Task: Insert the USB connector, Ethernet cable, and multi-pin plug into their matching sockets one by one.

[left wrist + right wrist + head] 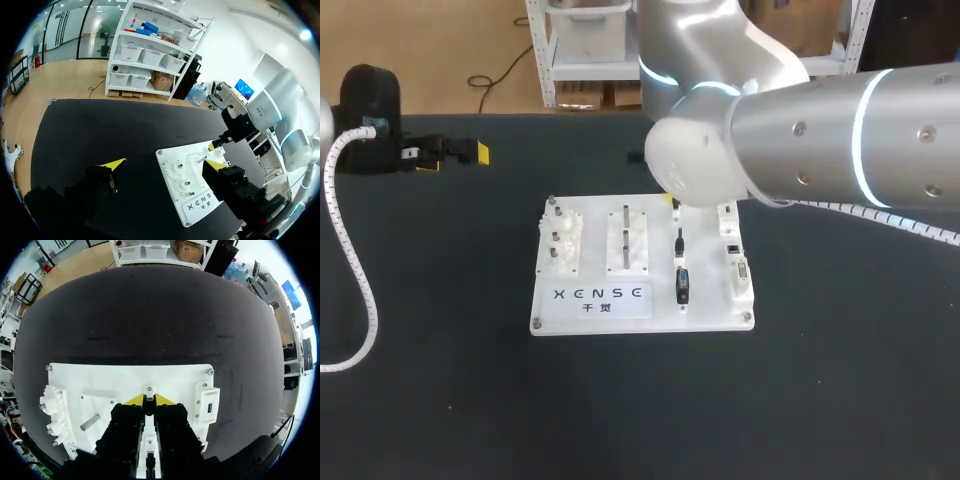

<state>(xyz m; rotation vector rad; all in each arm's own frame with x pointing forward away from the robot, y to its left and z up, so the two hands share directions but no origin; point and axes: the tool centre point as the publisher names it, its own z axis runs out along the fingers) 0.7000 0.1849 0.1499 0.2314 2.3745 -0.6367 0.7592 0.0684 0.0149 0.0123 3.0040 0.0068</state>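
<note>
None of three insertions is judged done; USB connector [149, 406] is clamped by right gripper [149, 400]; left gripper [166, 163] is spread, empty.

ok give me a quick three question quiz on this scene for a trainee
1. True or false: the left gripper holds a cable.
2. Which arm reaches over the white connector board? A left arm, B right arm, C neither.
3. Fill in: the gear fixture sits on the board's ____ side, by the robot's own sides.

Key: 1 false, it is open and empty, off to the side of the board; 2 B; 3 left.
</note>
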